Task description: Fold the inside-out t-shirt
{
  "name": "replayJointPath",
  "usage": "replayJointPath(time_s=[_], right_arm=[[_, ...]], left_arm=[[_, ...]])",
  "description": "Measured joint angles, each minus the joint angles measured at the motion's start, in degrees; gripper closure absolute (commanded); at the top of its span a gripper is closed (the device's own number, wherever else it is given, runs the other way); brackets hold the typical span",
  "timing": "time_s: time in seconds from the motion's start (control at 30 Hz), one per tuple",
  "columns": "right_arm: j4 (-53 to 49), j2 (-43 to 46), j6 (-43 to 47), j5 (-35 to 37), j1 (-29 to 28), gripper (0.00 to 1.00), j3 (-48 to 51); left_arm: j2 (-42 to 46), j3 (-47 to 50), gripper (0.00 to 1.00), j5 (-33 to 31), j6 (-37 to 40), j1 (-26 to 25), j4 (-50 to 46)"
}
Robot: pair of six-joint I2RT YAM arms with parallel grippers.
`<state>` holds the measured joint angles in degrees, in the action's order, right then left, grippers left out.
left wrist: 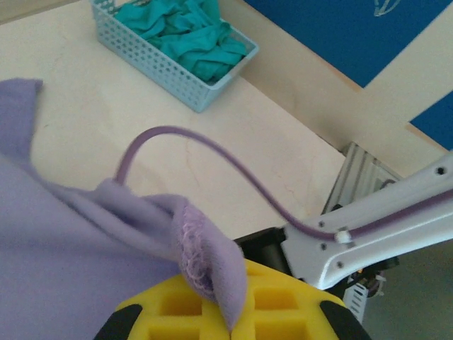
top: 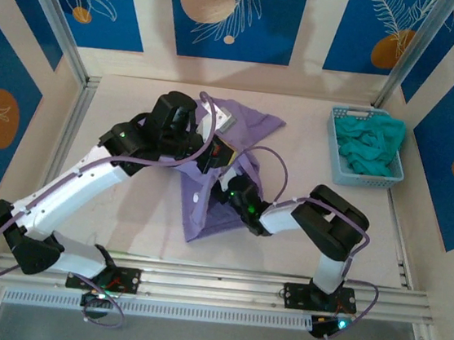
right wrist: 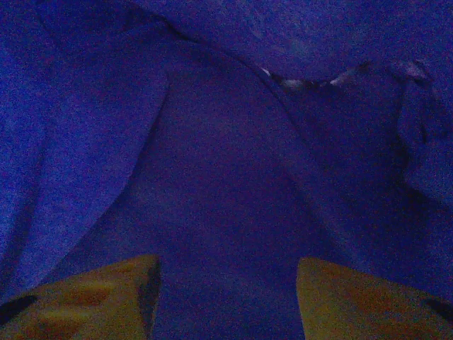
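The lavender inside-out t-shirt (top: 253, 122) lies crumpled at the middle of the table (top: 128, 101). The left gripper (left wrist: 225, 312) is clamped on a raised fold of it. The right gripper (right wrist: 226, 301) sits buried among its folds, fingers apart.

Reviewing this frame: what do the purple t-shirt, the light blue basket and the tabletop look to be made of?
t-shirt: soft knit cloth, matte; it drapes and shows a fuzzy stitched hem.
basket: probably moulded plastic, with a regular perforated wall.
table: smooth pale surface, perhaps laminate; faint marbling, slight sheen.
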<state>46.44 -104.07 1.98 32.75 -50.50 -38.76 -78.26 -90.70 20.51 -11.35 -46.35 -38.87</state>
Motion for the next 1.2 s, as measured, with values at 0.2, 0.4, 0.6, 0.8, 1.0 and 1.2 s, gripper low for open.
replayJointPath(time_s=[0.2,0.4,0.6,0.8,1.0,1.2], right_arm=[[-9.7,-3.1,-3.5,3.6,0.1,0.30,-7.4],[-22.4,-5.3,-9.3,4.3,2.6,0.24,-16.0],[-36.4,-9.4,-15.5,2.8,4.1,0.19,-24.1],[-46.6,-11.7,-20.0,0.0,5.5,0.17,-30.0],[-52.7,-12.9,-20.6,-3.7,7.1,0.64,-33.6],[-54.7,-12.2,-19.6,-7.1,8.9,1.00,-33.9]], left_arm=[[-5.7,-10.4,1.00,3.5,1.5,-4.8,-1.3],[-6.6,-16.9,1.00,8.0,2.1,-6.1,-1.4],[-6.6,-23.1,1.00,7.1,3.6,-6.1,-2.7],[-6.7,-30.9,1.00,0.7,6.2,-5.8,-6.5],[-6.5,-32.2,1.00,-7.8,7.4,-2.9,-6.9],[-3.9,-28.8,1.00,-15.4,6.6,2.8,-4.1]])
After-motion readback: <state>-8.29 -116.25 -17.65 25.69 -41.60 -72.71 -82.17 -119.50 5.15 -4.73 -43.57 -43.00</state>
